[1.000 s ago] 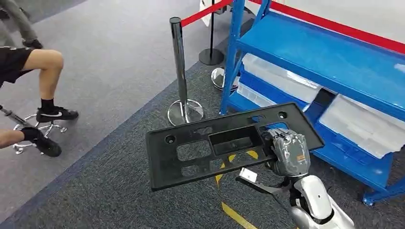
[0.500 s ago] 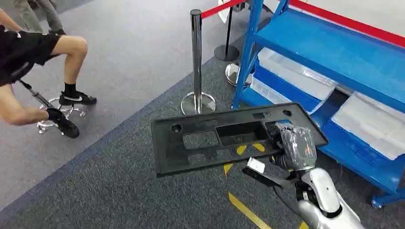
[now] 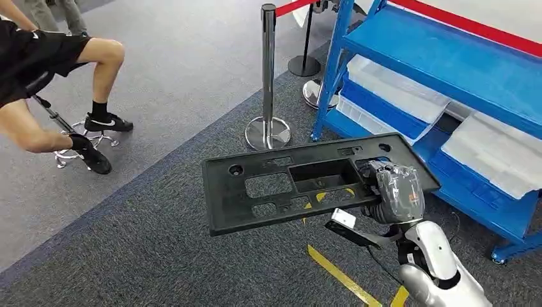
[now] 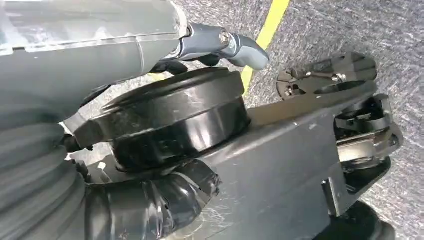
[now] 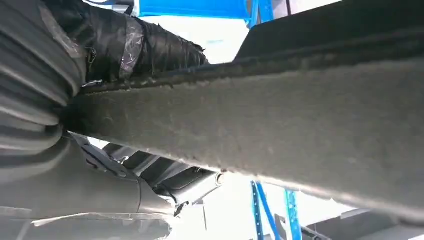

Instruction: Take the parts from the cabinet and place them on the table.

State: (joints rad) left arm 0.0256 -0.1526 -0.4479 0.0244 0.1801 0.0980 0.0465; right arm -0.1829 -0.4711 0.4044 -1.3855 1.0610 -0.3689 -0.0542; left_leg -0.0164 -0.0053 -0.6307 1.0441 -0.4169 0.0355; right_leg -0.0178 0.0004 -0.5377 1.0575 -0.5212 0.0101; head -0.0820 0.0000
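black plate [image 3: 287, 185] gripped by right hand [image 3: 395, 192]; wrist view: fingers [image 5: 150, 47] clamp edge.

Floor: dark grey carpet [image 3: 147, 256] with yellow tape lines [image 3: 342, 276]; lighter grey flooring [image 3: 172, 64] beyond its edge. Blue metal shelving [image 3: 441, 54] at right, clear plastic bins [image 3: 396, 89] on its lower level. Chrome stanchion [image 3: 268, 77] on a round base beside the shelving's corner post, red belt [image 3: 294, 6] attached. Seated person [image 3: 57, 57] on a wheeled stool [image 3: 77, 144], far left.
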